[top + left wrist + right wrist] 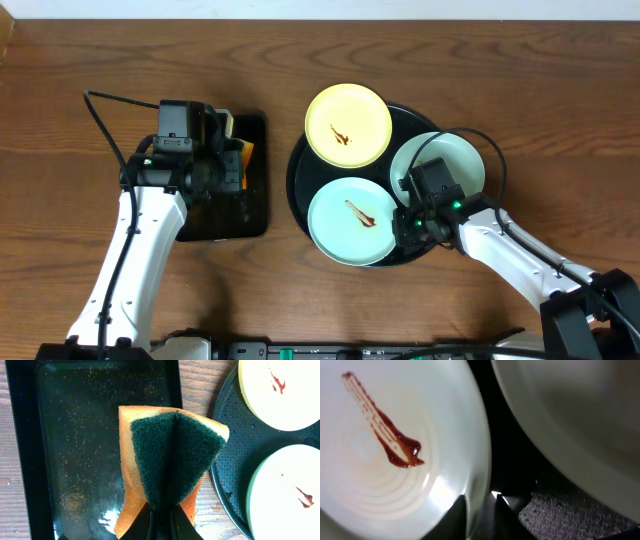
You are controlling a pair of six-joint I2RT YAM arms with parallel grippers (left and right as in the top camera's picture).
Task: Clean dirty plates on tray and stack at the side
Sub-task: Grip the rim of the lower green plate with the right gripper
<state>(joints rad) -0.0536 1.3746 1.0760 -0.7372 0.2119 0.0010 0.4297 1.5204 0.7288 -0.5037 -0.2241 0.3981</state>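
The worktop [120,50] is dark brown wood with a long grain that runs from left to right. Along its far edge there is a pale strip [400,10]; I cannot tell what it is, and nothing more of the room shows.

The round black tray [299,182] lies right of the middle. Its floor is finely grained and its rim is glossy. All three plates are on it, none at the side. The yellow plate [348,125] lies at the far left and reaches out over the rim; it has a small brown mark. The smeared mint plate [350,222] lies near the front with a brown streak of sauce in its middle. The second mint plate [455,150] lies at the right, partly under the right arm.

Left of the round tray, with a strip of bare wood between, lies a rectangular black tray [75,435]. Its floor is speckled with fine brown grains and has a wet shine at the near end.

The left gripper [161,519] is above this tray and is clamped on a folded sponge [172,455], orange with a dark green scouring face.

The right gripper [481,510] is low over the round tray, and its fingers are narrow on the right rim of the smeared mint plate, one on each side.
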